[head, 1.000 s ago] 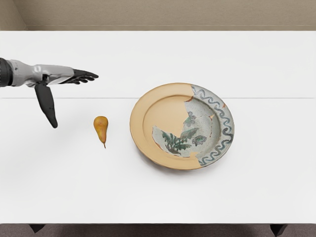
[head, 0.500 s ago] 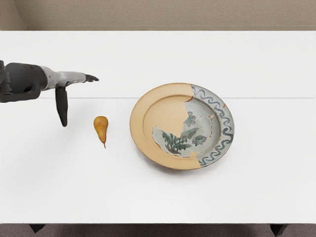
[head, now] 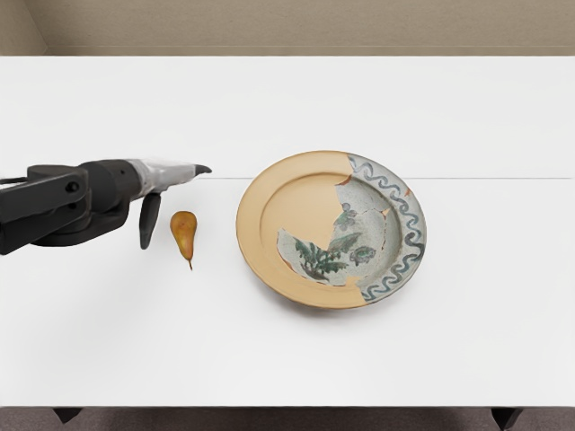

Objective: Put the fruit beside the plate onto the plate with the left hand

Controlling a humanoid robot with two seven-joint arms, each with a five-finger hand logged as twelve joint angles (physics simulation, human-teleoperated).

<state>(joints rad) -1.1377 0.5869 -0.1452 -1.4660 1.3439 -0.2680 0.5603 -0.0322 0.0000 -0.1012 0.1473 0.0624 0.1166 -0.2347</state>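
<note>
A small brown-yellow pear (head: pixel 183 233) lies on the white table just left of the plate, stem pointing toward me. The plate (head: pixel 287 202) is large and tan, with a grey-blue patterned part on its right half. My left hand (head: pixel 171 189) reaches in from the left edge, hovering just above and left of the pear. Its fingers (head: pixel 184 170) stretch out flat toward the plate and the thumb (head: pixel 148 220) hangs down beside the pear. The hand is open and holds nothing. The right arm does not show.
The white table (head: pixel 287 350) runs across the whole view, with its front edge near the bottom. A faint seam line crosses it behind the plate.
The left arm has moved right and toward me, bringing the open hand down close to the pear. Pear and plate have not moved.
</note>
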